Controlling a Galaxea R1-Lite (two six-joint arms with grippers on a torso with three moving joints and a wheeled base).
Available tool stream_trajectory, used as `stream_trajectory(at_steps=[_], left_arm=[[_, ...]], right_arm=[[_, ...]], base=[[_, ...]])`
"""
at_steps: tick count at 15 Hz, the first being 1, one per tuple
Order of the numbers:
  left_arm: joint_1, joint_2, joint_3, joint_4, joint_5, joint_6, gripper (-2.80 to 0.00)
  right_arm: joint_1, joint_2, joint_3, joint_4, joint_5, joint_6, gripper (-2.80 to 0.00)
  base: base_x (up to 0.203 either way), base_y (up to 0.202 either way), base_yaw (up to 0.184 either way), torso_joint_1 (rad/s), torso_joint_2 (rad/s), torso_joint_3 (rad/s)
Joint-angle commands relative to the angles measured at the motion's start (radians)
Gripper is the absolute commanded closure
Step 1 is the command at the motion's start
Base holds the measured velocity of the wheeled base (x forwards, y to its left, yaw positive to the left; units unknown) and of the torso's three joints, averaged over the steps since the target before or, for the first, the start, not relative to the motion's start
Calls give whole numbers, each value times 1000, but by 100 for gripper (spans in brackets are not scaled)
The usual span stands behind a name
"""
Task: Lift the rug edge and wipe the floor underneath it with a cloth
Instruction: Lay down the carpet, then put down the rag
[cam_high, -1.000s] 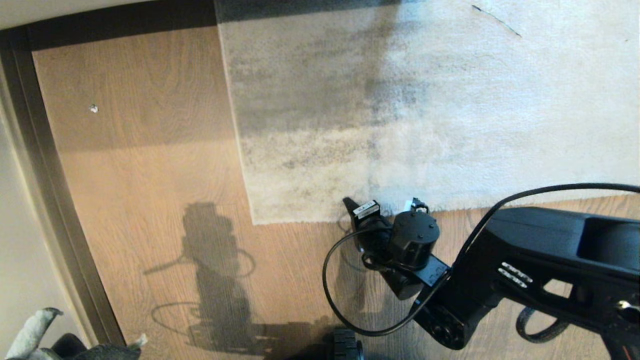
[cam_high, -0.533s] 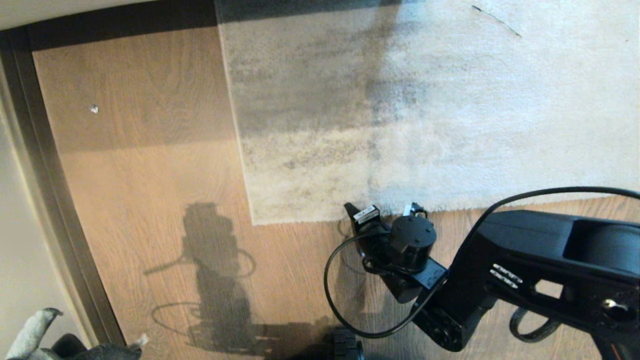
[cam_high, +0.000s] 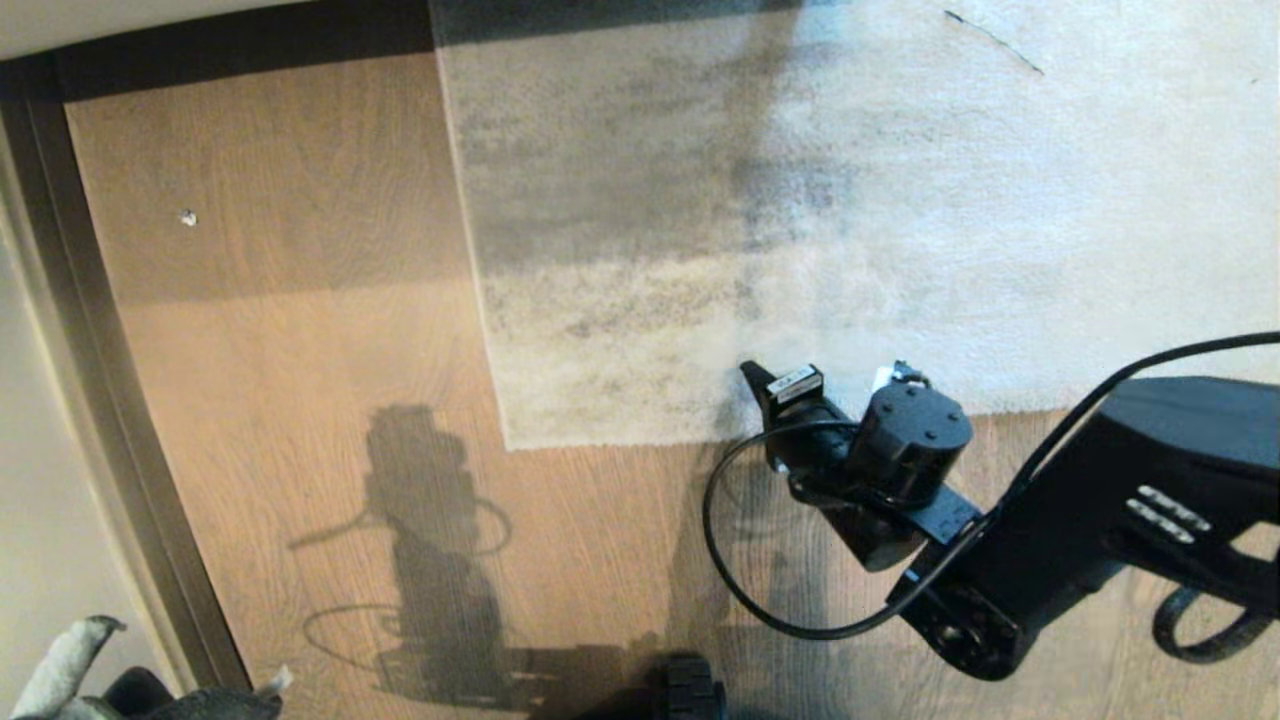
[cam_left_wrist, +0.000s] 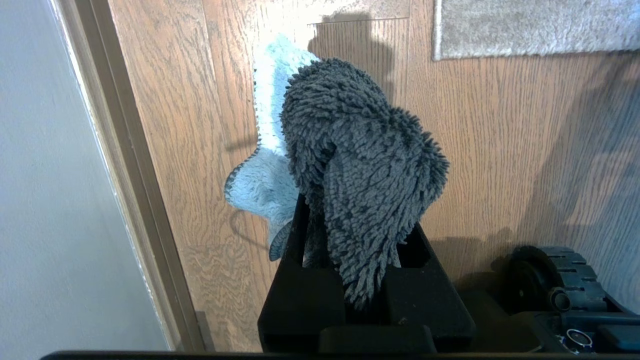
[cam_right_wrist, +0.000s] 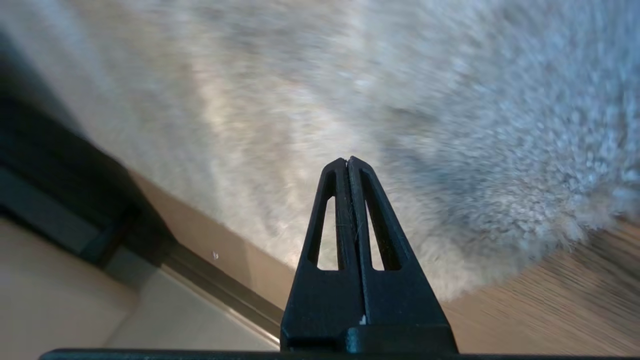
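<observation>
Showing brown wood-grain floor (cam_high: 300, 420), dark skirting (cam_high: 120, 480) running along a pale wall (cam_high: 30, 480), sunlight falling across the planks, casting hard shadows.

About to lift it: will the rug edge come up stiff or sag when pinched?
Probably floppy: the rug edge looks thin and lies flat on the floor. Its fuzzy pile should grip well. The right pincer, shut, must open first.

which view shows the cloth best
The left wrist view: the cloth fills the middle, clamped in the left end effector. The head view catches only a scrap of it at the bottom left corner; the right wrist view shows none.
</observation>
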Motion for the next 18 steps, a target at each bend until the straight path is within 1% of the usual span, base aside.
stream_trajectory(at_steps=[1,3,5,8,9,11,13,15,17,18], left_arm=[[0,0,0,-1,0,-1,0],[0,0,0,-1,0,-1,0],[0,0,0,-1,0,-1,0],[0,0,0,-1,0,-1,0],[0,0,0,-1,0,-1,0],[0,0,0,-1,0,-1,0],[0,0,0,-1,0,-1,0],[0,0,0,-1,0,-1,0],[0,0,-1,-1,0,-1,0],[0,0,0,-1,0,-1,0]], right_arm=[[-8,-117,72,-43,18,-37,0],[-10,-188,158,-41,49,-108,0],[-16,-241,257,-40,75,-207,0],[-23,-326,418,-40,81,-386,0],[-26,-351,473,-41,79,-459,0],[-41,-414,567,-42,55,-582,0],[-47,-496,661,-42,-5,-681,0],[-51,-604,743,-37,-33,-781,0],[-75,-725,765,21,-65,-877,0],[-96,-791,769,76,-74,-928,0]], base=[[0,0,0,0,0,0],[0,0,0,0,0,0],[0,0,0,0,0,0],[0,0,0,0,0,0],[0,0,0,0,0,0],[0,0,0,0,0,0],[0,0,0,0,0,0],[0,0,0,0,0,0],[0,0,0,0,0,0],[0,0,0,0,0,0]])
